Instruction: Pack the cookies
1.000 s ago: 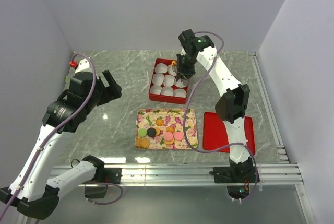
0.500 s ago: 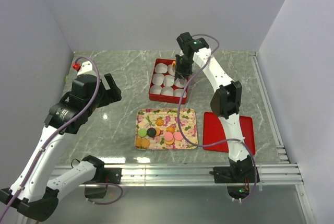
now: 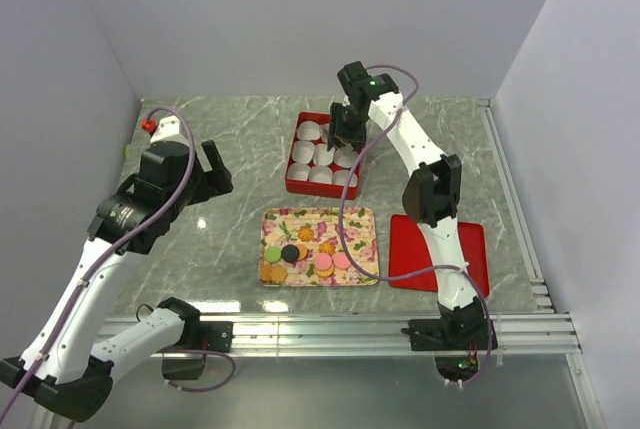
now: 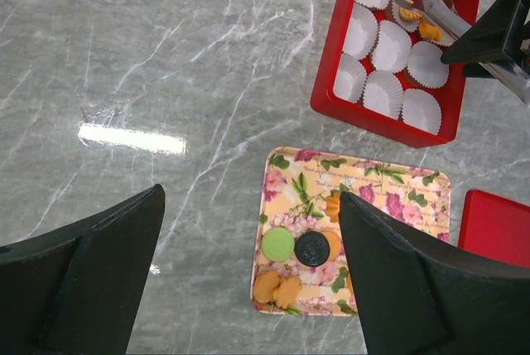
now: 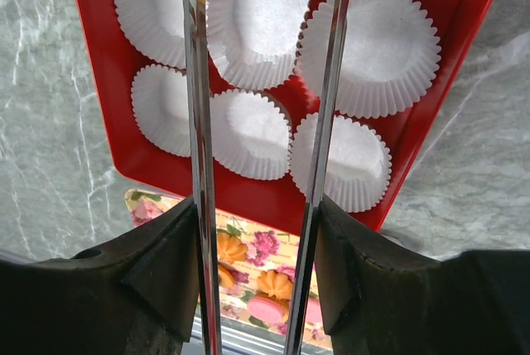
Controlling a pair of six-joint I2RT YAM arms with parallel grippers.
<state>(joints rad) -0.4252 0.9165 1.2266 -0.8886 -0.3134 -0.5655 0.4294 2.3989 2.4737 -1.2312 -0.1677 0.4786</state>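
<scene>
Several cookies [image 3: 300, 259] in green, black, orange and pink lie on the near part of a floral tray [image 3: 345, 224]; they also show in the left wrist view [image 4: 294, 247]. A red box [image 3: 293, 177] holds white paper cups. Two orange cookies [image 4: 418, 22] lie in its far cups. My right gripper [image 3: 347, 134] holds metal tongs [image 5: 196, 123], whose arms stand apart over the box's far right cups. My left gripper [image 3: 215, 169] is open and empty, above the bare table left of the tray.
A red lid [image 3: 437, 252] lies flat to the right of the floral tray. Grey walls enclose the marble table on three sides. A small red fitting sits on my left arm at the far left.
My right arm has shifted a little to the left over the red box with the tongs. My left arm has barely moved.
</scene>
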